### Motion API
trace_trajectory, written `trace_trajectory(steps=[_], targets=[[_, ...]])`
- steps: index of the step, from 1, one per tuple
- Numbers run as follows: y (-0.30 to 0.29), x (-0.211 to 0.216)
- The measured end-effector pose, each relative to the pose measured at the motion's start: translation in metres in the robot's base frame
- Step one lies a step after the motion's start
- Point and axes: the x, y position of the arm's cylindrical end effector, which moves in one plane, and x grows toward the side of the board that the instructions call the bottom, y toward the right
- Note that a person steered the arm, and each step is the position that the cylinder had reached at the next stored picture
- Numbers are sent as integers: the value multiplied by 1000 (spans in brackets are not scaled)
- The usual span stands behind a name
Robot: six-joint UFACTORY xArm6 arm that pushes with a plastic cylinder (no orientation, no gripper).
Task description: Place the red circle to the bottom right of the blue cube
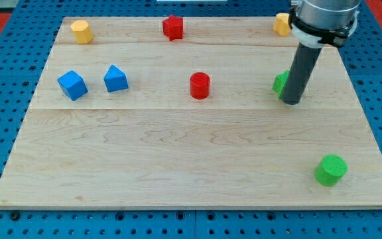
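Observation:
The red circle [199, 85] stands near the middle of the wooden board [178, 153]. The blue cube [72, 85] sits at the view's left, with a blue triangular block [115, 78] just to its right. My tip [293, 102] is on the board at the view's right, well to the right of the red circle and touching or just beside a green block [280, 83] that the rod partly hides.
A red star-shaped block [173, 27] lies at the view's top centre. A yellow block [81, 31] is at the top left and another yellow block [282, 24] at the top right. A green cylinder [330, 170] stands at the bottom right.

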Motion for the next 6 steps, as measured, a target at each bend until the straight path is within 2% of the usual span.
trace_trajectory(steps=[1, 3, 5, 6], targets=[[-32, 15], [-57, 26], [-84, -3], [-106, -36]])
